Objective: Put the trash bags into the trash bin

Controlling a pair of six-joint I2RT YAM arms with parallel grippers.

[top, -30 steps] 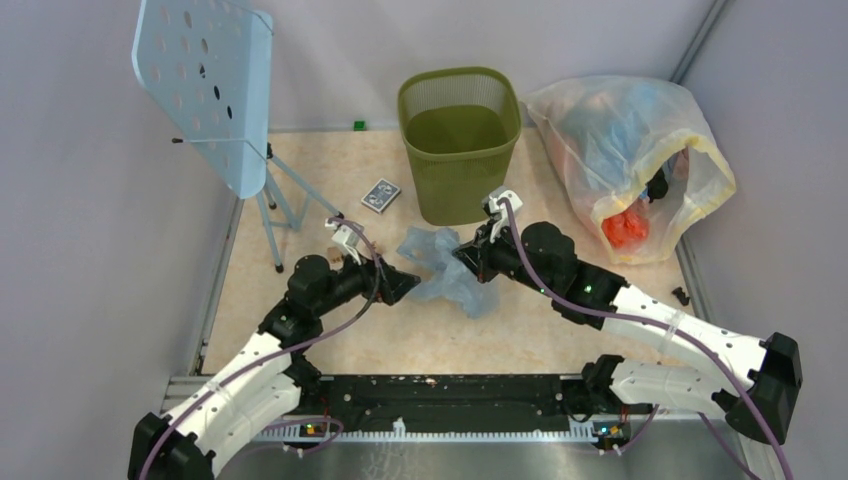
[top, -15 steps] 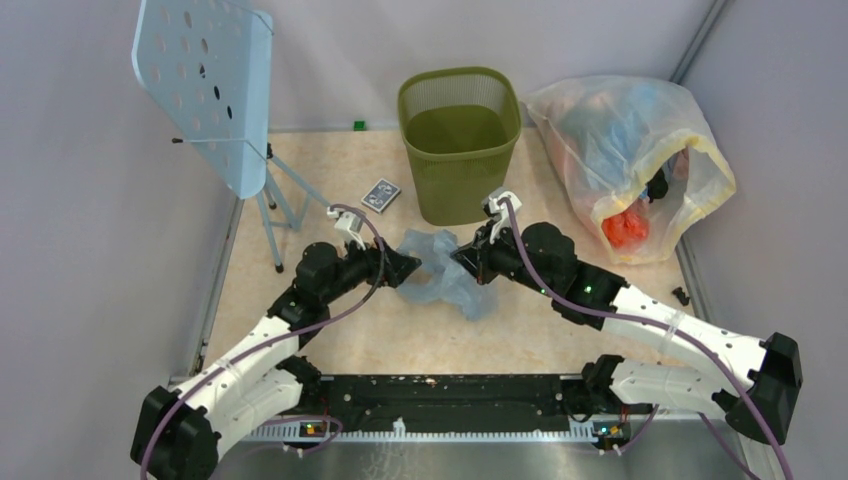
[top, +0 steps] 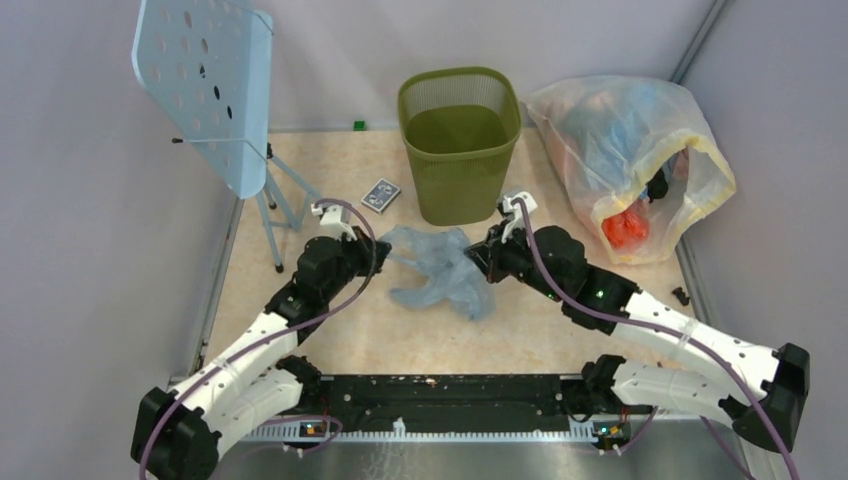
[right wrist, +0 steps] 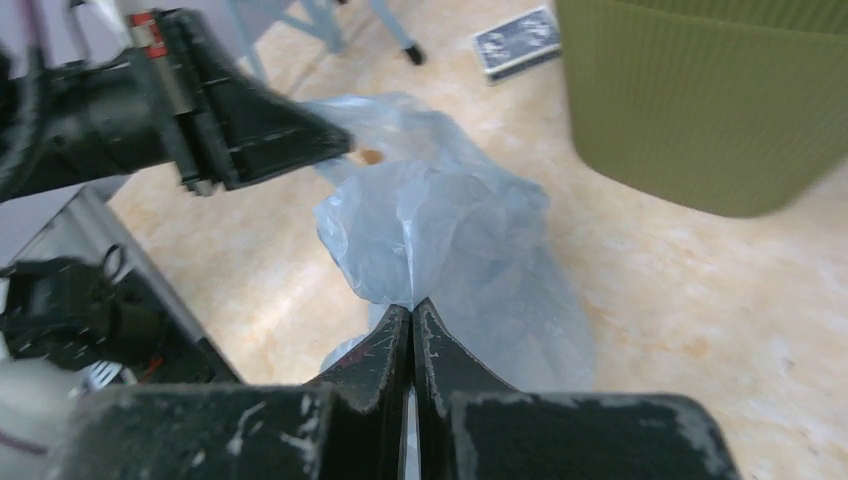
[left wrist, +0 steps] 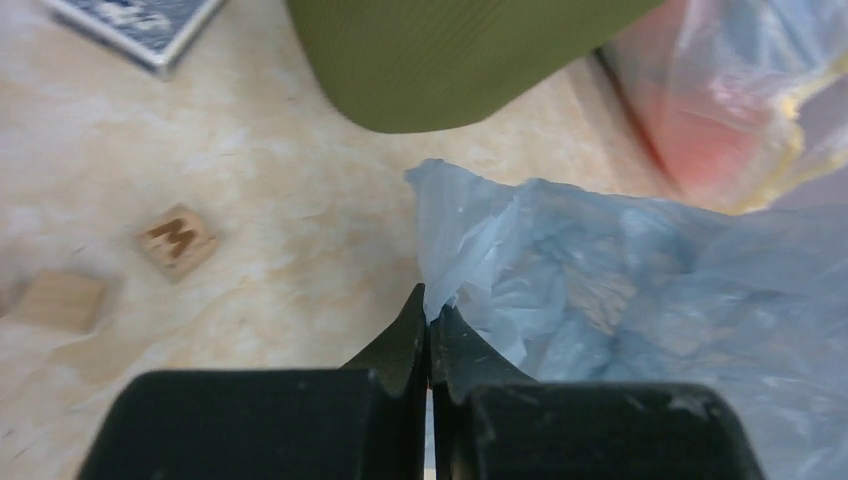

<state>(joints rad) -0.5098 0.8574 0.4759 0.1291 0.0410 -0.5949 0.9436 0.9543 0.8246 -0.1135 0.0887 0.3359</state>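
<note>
Blue-grey trash bag [top: 437, 270] hangs between left gripper [left wrist: 430, 318] and right gripper [right wrist: 411, 310], both pinching it.

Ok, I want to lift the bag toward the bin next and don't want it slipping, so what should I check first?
1. Left gripper shut on the trash bag edge: ok.
2. Right gripper shut on the bag: ok.
3. Bag off the table: ok, it hangs from both grippers.
4. Trash bin upright, mouth open: ok.
5. Firmness of both pinches: cannot tell.
6. Lettered tile apart from the bag: ok.
</note>
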